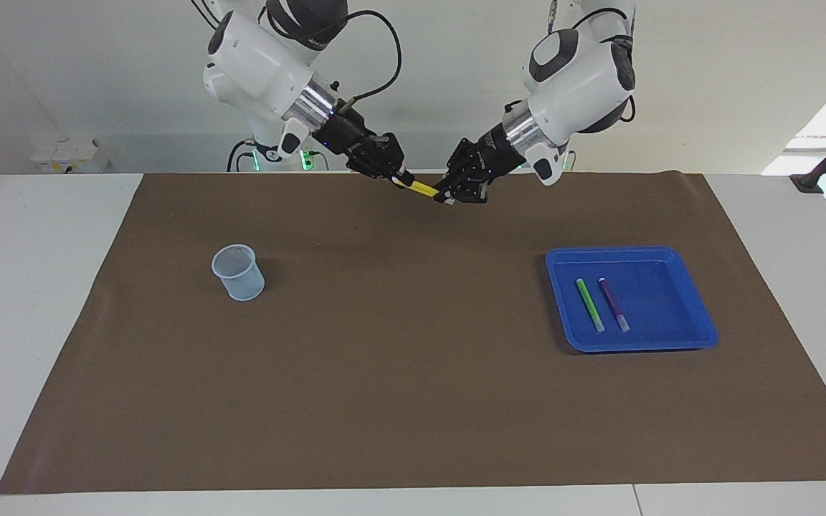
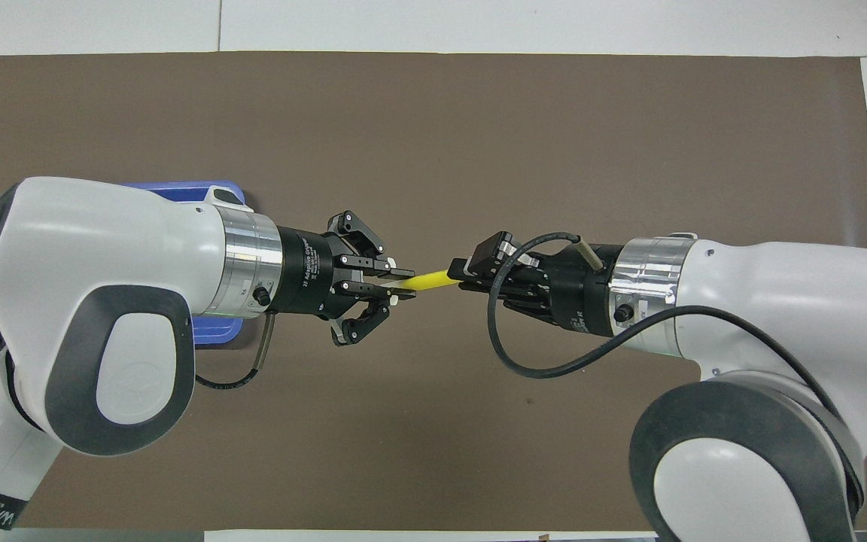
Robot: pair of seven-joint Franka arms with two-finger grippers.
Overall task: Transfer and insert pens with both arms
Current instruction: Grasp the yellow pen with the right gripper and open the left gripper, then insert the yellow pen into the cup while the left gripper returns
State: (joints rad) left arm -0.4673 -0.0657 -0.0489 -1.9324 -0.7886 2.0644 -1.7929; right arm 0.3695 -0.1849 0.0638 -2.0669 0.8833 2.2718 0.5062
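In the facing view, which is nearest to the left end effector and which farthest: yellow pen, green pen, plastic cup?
1. Slim yellow marker pen: at the left end effector, bridging to the right one.
2. Slim green marker pen: in the blue plastic tray.
3. Clear plastic cup: alone on the table.
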